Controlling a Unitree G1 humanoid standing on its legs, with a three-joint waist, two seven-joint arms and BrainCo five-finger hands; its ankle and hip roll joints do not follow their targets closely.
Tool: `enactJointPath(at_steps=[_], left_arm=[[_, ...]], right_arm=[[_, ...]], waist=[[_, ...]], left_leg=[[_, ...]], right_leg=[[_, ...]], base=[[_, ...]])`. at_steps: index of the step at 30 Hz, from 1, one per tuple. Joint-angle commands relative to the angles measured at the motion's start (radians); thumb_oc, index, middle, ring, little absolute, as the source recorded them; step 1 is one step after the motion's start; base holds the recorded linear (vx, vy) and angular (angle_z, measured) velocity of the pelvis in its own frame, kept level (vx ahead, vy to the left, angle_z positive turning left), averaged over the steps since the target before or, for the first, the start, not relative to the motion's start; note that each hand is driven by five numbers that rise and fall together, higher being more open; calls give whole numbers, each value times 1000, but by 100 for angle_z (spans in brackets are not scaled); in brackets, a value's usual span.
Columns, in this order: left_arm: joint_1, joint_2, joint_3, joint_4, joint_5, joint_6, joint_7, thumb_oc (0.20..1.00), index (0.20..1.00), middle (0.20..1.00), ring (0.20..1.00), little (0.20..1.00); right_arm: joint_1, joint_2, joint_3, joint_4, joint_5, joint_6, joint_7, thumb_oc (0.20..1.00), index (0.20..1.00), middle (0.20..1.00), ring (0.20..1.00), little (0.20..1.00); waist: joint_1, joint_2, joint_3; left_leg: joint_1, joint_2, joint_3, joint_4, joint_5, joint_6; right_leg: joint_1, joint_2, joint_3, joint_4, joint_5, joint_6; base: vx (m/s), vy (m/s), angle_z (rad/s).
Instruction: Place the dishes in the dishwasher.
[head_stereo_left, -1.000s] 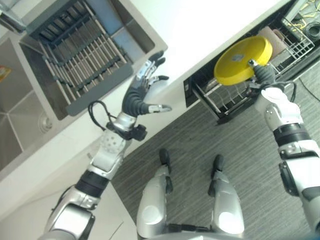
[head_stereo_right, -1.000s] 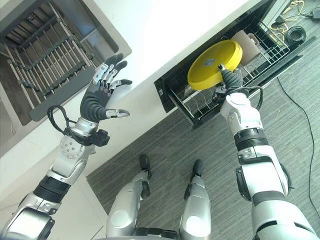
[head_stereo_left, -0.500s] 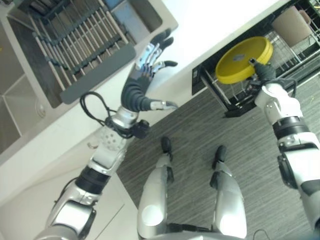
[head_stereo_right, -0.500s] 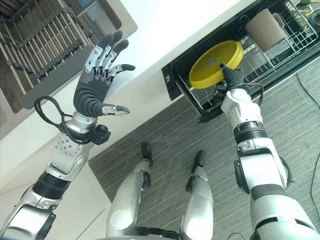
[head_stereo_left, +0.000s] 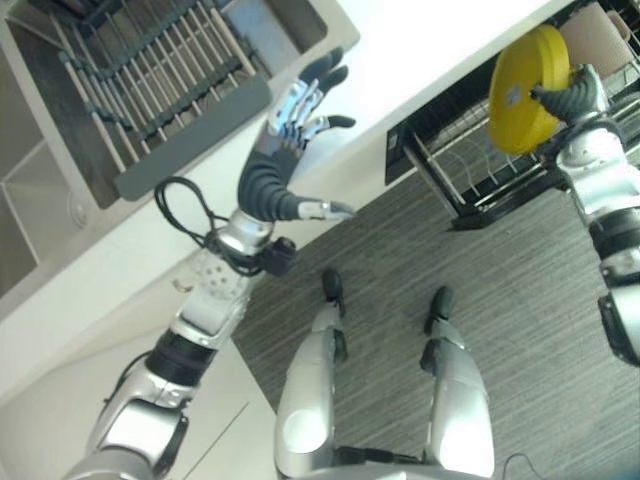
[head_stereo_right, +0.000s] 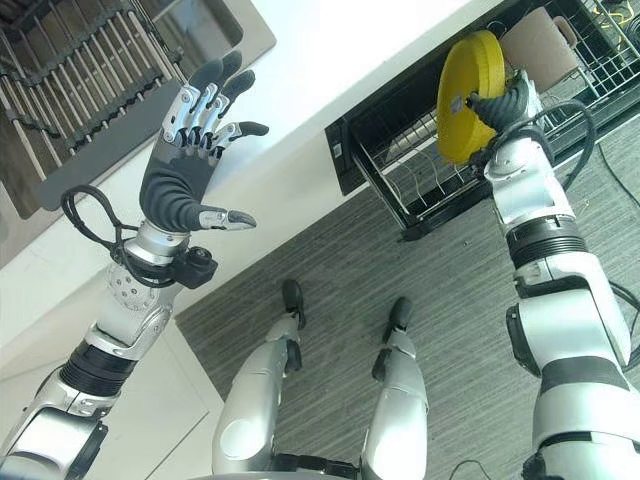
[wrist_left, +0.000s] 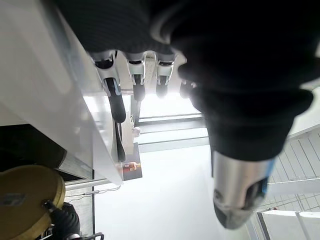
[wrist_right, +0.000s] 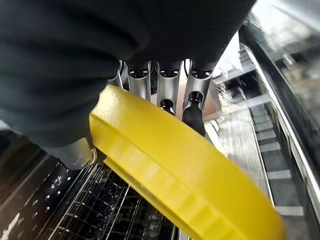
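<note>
My right hand (head_stereo_left: 575, 95) is shut on a yellow plate (head_stereo_left: 524, 86), thumb on one face and fingers (wrist_right: 165, 87) on the other. It holds the plate (wrist_right: 170, 165) upright on edge above the pulled-out wire rack (head_stereo_left: 470, 175) of the dishwasher (head_stereo_right: 400, 130) under the white counter. A tan cup (head_stereo_right: 535, 50) lies in the rack behind the plate. My left hand (head_stereo_left: 285, 150) is raised over the counter's edge with fingers straight and spread, holding nothing.
A sink (head_stereo_left: 40, 190) with a dark slatted drying rack (head_stereo_left: 150, 90) sits in the white counter (head_stereo_left: 420, 50) at the upper left. Grey striped floor (head_stereo_left: 520, 300) lies in front of the dishwasher.
My right hand has lowered the yellow plate and turned it from lying tilted to standing on edge, further right over the rack. The left hand stays raised and open.
</note>
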Motion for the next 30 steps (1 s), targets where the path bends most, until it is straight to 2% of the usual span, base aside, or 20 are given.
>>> enactJointPath(at_steps=[1, 2, 6, 8, 10, 14, 20, 22, 25, 27, 28, 30], left_arm=[[73, 66, 11, 60, -59, -12, -17, 1000, 1000, 1000, 1000, 1000], [83, 70, 7, 62, -70, -10, -25, 1000, 1000, 1000, 1000, 1000], [94, 103, 3, 71, -86, -31, -64, 1000, 1000, 1000, 1000, 1000], [100, 117, 1, 77, -96, -46, -72, 1000, 1000, 1000, 1000, 1000], [94, 142, -2, 84, -115, -54, -85, 1000, 1000, 1000, 1000, 1000], [92, 169, 5, 94, -125, -61, -105, 1000, 1000, 1000, 1000, 1000], [81, 193, 6, 119, -123, -91, -122, 1000, 1000, 1000, 1000, 1000], [77, 198, 6, 121, -142, -89, -126, 1000, 1000, 1000, 1000, 1000], [72, 202, 10, 131, -159, -97, -116, 1000, 1000, 1000, 1000, 1000], [70, 204, 13, 127, -149, -97, -112, 1000, 1000, 1000, 1000, 1000], [70, 203, 14, 125, -146, -91, -113, 1000, 1000, 1000, 1000, 1000], [68, 199, 9, 130, -146, -92, -116, 1000, 1000, 1000, 1000, 1000]], right_arm=[[-152, -70, 94, -76, -220, -61, 55, 200, 200, 200, 200, 200], [-150, -80, 120, -73, -239, -69, 60, 200, 200, 200, 200, 200], [-178, -144, 232, -64, -403, -118, 125, 200, 200, 200, 200, 200], [-205, -173, 327, -47, -489, -162, 155, 200, 200, 200, 200, 200], [-225, -190, 387, -48, -525, -192, 182, 200, 200, 200, 200, 200], [-229, -217, 458, -73, -588, -259, 208, 200, 200, 200, 200, 200], [-244, -209, 542, -92, -707, -351, 215, 200, 200, 200, 200, 200], [-248, -204, 558, -87, -717, -351, 190, 200, 200, 200, 200, 200], [-247, -189, 564, -82, -739, -307, 91, 200, 200, 200, 200, 200], [-252, -173, 557, -69, -775, -281, -3, 200, 200, 200, 200, 200], [-251, -170, 555, -66, -819, -271, -87, 200, 200, 200, 200, 200], [-251, -167, 530, -61, -809, -200, -240, 200, 200, 200, 200, 200]], waist=[[28, -63, -20], [31, -62, -20], [40, -80, -20], [47, -91, -20], [53, -100, -20], [59, -121, -20], [72, -137, -20], [76, -137, -20], [85, -141, -20], [94, -143, -20], [96, -143, -20], [98, -142, -20]], left_leg=[[-45, 14, -69, 115, -154, -26], [-21, 17, -77, 117, -176, -33], [-31, 22, -81, 122, -176, -34], [-36, 26, -84, 121, -171, -35], [-43, 28, -88, 125, -171, -34], [-54, 31, -93, 124, -169, -32], [-76, 30, -102, 125, -165, -30], [-85, 29, -107, 127, -163, -30], [-101, 25, -122, 136, -167, -28], [-119, 25, -135, 154, -176, -26], [-124, 25, -139, 158, -178, -26], [-141, 22, -141, 166, -180, -25]], right_leg=[[-39, -24, -42, 14, -36, 25], [-18, -21, -35, 21, -56, 35], [-12, -19, -52, 12, -48, 40], [-6, -16, -61, 5, -45, 40], [-4, -14, -66, 4, -44, 42], [-6, -9, -76, -3, -37, 46], [-14, -5, -85, -11, -32, 48], [-20, -3, -86, -11, -31, 47], [-25, 1, -88, -13, -31, 44], [-31, 6, -93, -10, -35, 40], [-33, 8, -95, -7, -39, 38], [-43, 10, -100, -4, -40, 37]], base=[[51, -34, 4], [49, -43, 5], [6, -65, 5], [-6, -52, 4], [7, -62, 5], [12, -65, 4], [18, -39, 4], [13, -21, 11], [8, -49, 2], [7, -71, -1], [6, -77, -1], [-7, -54, -2]])
